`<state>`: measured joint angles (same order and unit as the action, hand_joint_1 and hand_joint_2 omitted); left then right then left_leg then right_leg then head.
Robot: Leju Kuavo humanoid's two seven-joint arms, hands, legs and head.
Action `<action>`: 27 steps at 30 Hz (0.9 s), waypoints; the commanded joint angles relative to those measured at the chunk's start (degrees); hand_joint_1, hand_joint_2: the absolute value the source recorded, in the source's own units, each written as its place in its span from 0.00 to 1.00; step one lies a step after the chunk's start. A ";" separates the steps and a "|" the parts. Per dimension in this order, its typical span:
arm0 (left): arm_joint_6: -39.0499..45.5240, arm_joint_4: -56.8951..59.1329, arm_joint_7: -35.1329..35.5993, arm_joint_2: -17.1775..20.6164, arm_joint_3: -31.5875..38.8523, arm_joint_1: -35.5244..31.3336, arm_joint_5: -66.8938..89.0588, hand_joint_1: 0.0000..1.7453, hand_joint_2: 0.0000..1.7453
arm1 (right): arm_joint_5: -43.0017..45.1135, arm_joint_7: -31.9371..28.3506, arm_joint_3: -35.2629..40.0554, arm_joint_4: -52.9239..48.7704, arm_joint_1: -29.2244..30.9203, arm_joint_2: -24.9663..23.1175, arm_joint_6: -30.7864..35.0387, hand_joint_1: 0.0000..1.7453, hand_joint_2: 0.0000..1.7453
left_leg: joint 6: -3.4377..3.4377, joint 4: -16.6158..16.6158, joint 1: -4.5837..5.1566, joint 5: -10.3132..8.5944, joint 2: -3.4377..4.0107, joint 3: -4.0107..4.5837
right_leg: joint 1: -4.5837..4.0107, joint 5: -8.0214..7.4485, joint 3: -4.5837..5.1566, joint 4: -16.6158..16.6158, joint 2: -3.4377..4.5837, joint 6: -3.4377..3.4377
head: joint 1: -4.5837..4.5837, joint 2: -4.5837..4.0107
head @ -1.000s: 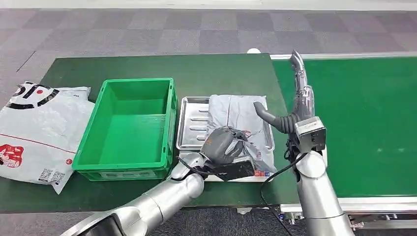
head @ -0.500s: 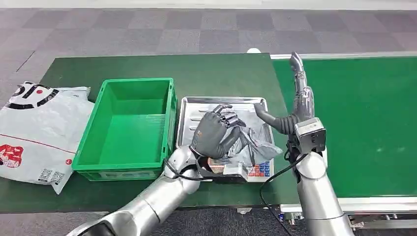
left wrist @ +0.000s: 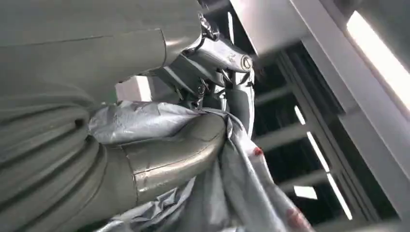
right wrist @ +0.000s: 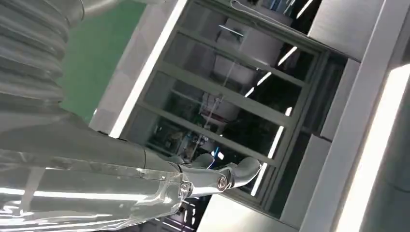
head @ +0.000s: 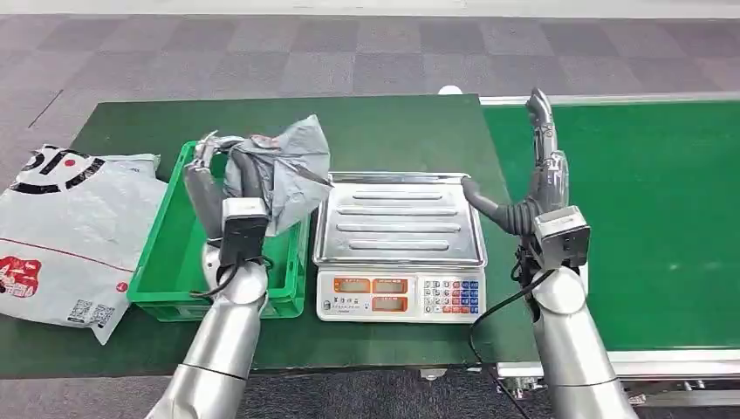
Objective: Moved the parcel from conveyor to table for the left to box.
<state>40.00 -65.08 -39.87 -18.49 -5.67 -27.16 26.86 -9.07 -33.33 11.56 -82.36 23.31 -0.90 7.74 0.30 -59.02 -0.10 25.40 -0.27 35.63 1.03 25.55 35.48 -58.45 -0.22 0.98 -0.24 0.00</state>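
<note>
Crumpled grey plastic parcel (head: pixel 284 170), lifted off the steel scale (head: pixel 399 229), hangs over the green crate (head: pixel 166 262), pinched by the left hand (head: pixel 222 170); right hand (head: pixel 537 166) spread, empty.

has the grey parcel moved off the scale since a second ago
Yes. The grey parcel has left the scale and gone leftward; the left hand holds it raised over the green crate.

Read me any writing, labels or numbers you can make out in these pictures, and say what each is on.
Nothing reads clearly.
White mailer bag: large black letters, cut off; red logo and small codes, too small.
Scale: three orange displays, digits blurred; keypad marks too small.
Grey parcel held by the left hand: no legible text.
</note>
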 commanded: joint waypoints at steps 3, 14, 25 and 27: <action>0.00 -4.40 -0.13 1.19 9.90 0.15 1.68 1.00 1.00 | 0.36 -0.09 1.76 5.22 3.40 1.11 0.55 0.00 1.00 | 0.01 0.09 -0.03 0.05 0.17 -0.18 | -0.04 -0.02 -0.15 0.12 0.16 -0.06 | 0.00 0.00; 0.00 2.95 -0.13 2.50 24.57 -6.16 11.39 1.00 1.00 | 0.38 0.03 1.93 4.21 3.47 0.42 1.34 0.00 1.00 | 0.03 0.06 -0.02 0.02 0.13 -0.10 | -0.03 -0.03 -0.07 0.05 0.09 -0.09 | 0.00 0.00; 0.00 36.88 7.94 9.30 9.56 -12.05 9.26 0.00 1.00 | 0.93 0.35 1.71 6.04 5.42 1.21 0.48 0.00 1.00 | 0.00 0.10 0.02 -0.07 -0.29 -0.15 | 0.02 0.02 -0.19 0.10 -0.31 -0.04 | 0.00 0.00; 0.00 36.90 9.10 9.24 11.50 -11.64 10.79 0.00 1.00 | 0.67 0.72 1.84 6.29 5.55 1.22 0.14 0.00 1.00 | 0.00 0.17 -0.03 -0.05 -0.08 -0.26 | -0.05 -0.05 -0.28 0.24 -0.16 -0.07 | -0.02 0.00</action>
<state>39.76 -49.23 -36.36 -13.24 9.11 -33.69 33.95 -8.07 -33.33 11.87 -80.89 25.59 -0.70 8.89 0.29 -59.03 -0.10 25.38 -0.38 35.65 1.04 25.56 35.47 -58.44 -0.40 0.97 -0.26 0.00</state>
